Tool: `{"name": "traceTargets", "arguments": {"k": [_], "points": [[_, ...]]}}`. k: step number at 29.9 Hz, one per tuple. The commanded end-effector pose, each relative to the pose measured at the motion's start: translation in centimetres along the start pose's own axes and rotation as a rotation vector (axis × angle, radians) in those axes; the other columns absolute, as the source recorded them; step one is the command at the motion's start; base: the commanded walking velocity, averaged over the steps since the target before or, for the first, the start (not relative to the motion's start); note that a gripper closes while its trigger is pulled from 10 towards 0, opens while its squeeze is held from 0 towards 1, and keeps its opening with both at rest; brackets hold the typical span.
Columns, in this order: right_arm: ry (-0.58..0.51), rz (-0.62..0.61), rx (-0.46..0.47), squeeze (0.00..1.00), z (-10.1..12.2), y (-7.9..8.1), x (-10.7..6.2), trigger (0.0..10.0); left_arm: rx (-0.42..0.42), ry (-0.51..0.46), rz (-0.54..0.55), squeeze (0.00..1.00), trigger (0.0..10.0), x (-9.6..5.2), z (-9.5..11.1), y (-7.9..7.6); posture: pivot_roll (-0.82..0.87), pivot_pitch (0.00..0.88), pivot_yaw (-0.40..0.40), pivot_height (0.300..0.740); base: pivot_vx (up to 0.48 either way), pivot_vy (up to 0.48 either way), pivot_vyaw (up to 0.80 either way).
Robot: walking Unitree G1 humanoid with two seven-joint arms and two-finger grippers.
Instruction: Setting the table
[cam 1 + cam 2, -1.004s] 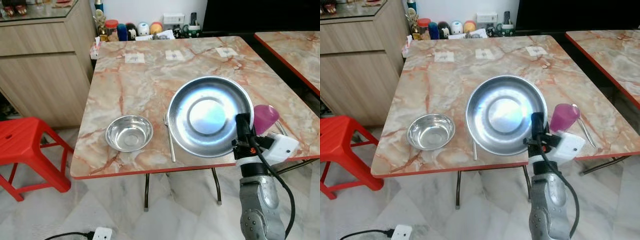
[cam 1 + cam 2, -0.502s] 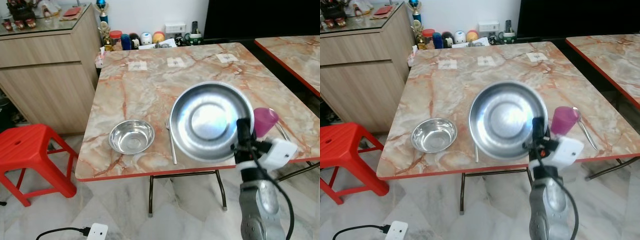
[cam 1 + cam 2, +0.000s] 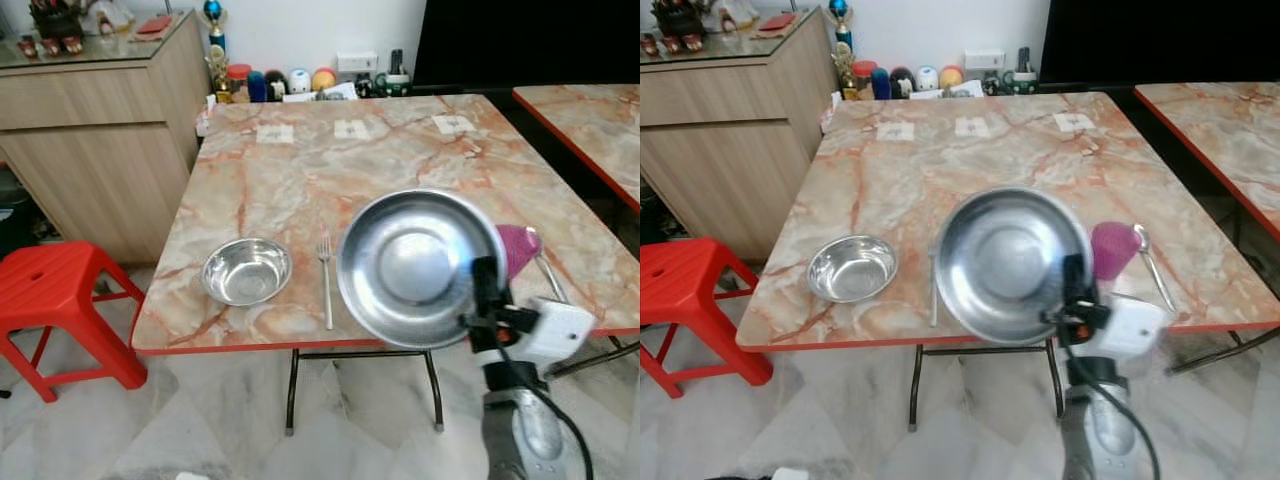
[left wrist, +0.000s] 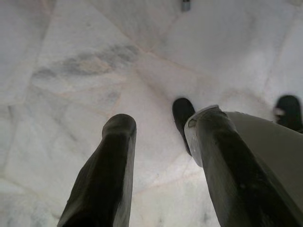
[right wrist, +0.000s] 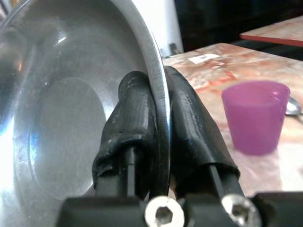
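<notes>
From my head, my right gripper [image 3: 484,300] pinches the near rim of the steel plate [image 3: 415,262] above the table [image 3: 290,170]. My right wrist shows fingers [image 5: 189,118] clamping that thin, stiff, slippery edge. My left gripper [image 4: 161,156] hangs spread over floor.

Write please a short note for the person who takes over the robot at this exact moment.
Right pincer: shut on the rim of the large steel plate, at the table's near edge.
Left pincer: open, idle, pointing at the floor.
On the table: small steel bowl, fork between bowl and plate, purple cup and spoon right of the plate.
Done: all pieces but the plate are on the table.
Left: set down and release the plate.
</notes>
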State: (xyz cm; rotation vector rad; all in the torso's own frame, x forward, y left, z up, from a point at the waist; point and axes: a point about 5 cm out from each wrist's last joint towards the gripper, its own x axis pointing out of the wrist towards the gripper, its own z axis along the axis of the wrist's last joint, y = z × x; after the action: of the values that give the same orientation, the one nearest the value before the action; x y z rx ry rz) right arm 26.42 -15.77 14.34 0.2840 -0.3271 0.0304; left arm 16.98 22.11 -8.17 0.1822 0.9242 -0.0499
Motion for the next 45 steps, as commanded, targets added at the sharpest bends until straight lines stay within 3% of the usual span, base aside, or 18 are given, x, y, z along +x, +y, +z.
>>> {"name": "traceTargets", "arguments": {"k": [1, 18, 45], "points": [[-0.041, -0.013, -0.013, 0.0, 0.9, -0.3, 0.0, 10.0, 0.005, 0.024, -0.023, 0.0, 10.0, -0.1, -0.8, -0.7, -0.03, 0.08, 0.03, 0.74, 0.0, -0.337, 0.0], [-0.04, 0.006, -0.032, 0.0, 1.3, -0.2, -0.2, 10.0, 0.013, 0.04, -0.024, 0.0, 10.0, -0.3, -1.4, -0.2, -0.04, 0.089, 0.027, 0.74, 0.0, -0.337, 0.0], [-0.018, -0.006, -0.081, 0.0, 1.4, -0.8, 0.2, 10.0, 0.007, 0.026, -0.04, 0.0, 10.0, -0.1, -0.9, -1.4, -0.05, 0.147, 0.017, 0.74, 0.0, -0.338, 0.0]]}}
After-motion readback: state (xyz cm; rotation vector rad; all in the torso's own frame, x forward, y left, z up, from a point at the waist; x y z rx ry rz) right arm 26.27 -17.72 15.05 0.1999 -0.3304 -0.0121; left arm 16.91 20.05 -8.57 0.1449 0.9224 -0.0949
